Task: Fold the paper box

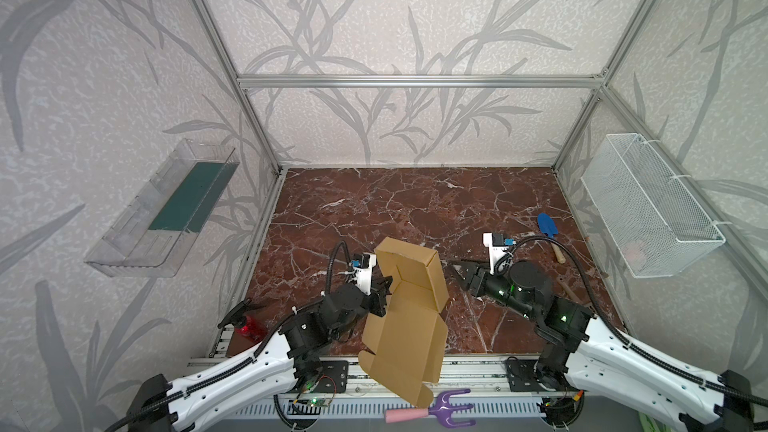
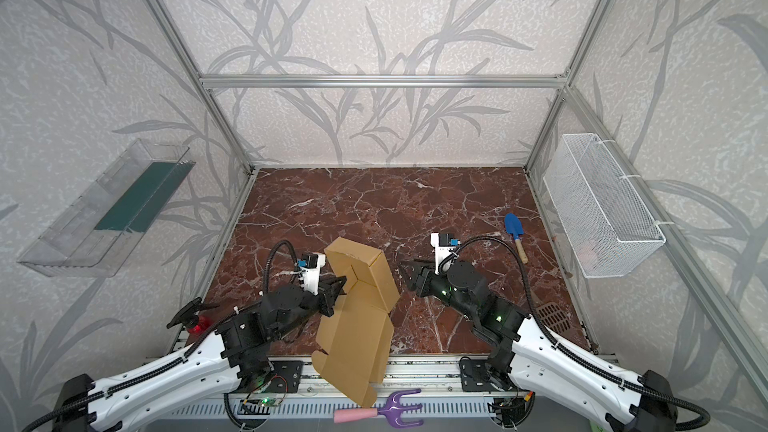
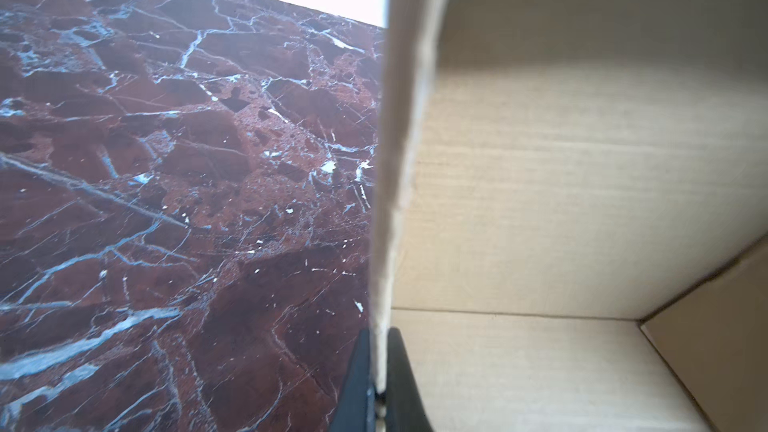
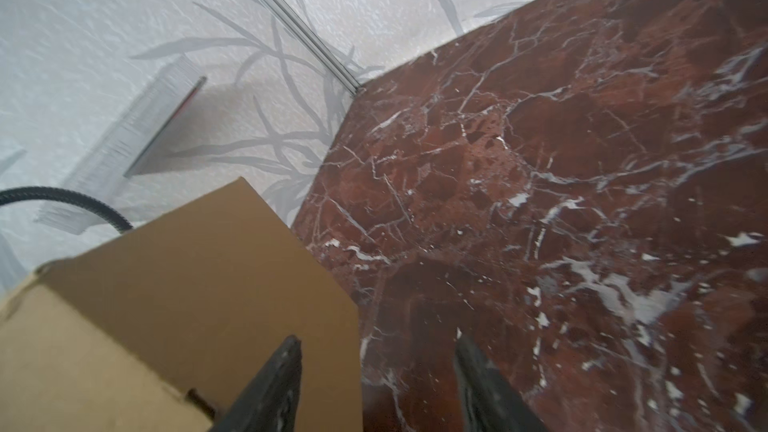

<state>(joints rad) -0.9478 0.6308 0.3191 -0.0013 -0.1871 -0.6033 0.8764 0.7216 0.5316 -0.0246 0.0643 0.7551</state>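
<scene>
You won't find anything to read here. No lettering, label, brand or number is legible in any view. The paper box (image 1: pixel 403 338) shows plain brown cardboard on every face you can see, and the small boards and parts on the arms are too tiny and blurry to make out any markings.
</scene>
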